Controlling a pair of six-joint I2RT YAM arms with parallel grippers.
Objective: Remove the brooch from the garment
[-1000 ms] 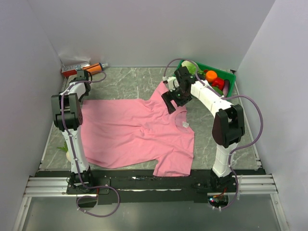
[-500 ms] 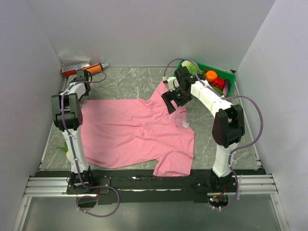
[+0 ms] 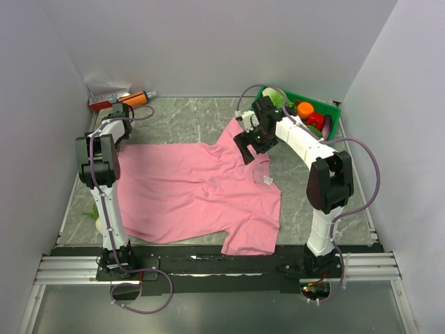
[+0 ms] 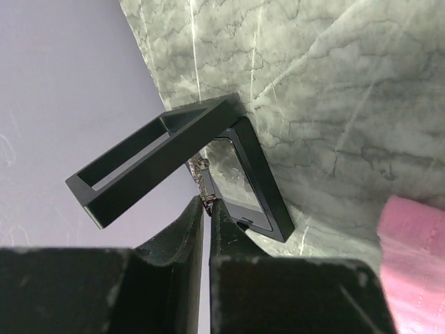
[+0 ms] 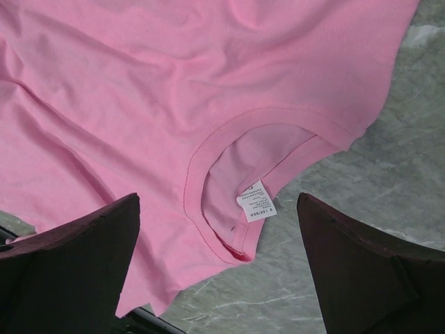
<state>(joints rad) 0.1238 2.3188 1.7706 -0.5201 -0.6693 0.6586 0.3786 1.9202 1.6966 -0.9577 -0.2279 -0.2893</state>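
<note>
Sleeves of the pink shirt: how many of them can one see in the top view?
2. The far sleeve lies at the back, partly under the right arm; the near sleeve lies at the front. Neither is fully hidden.

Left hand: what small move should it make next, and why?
Probably just open. The left hand is shut on what looks like the brooch, right at the open black box and clear of the shirt, so letting go might drop it in.

speck [image 4: 202, 171] at left jaws: too small to identify | T-shirt [image 5: 139, 104]: cut off by edges | label [image 5: 256, 202] print: unreadable
</note>
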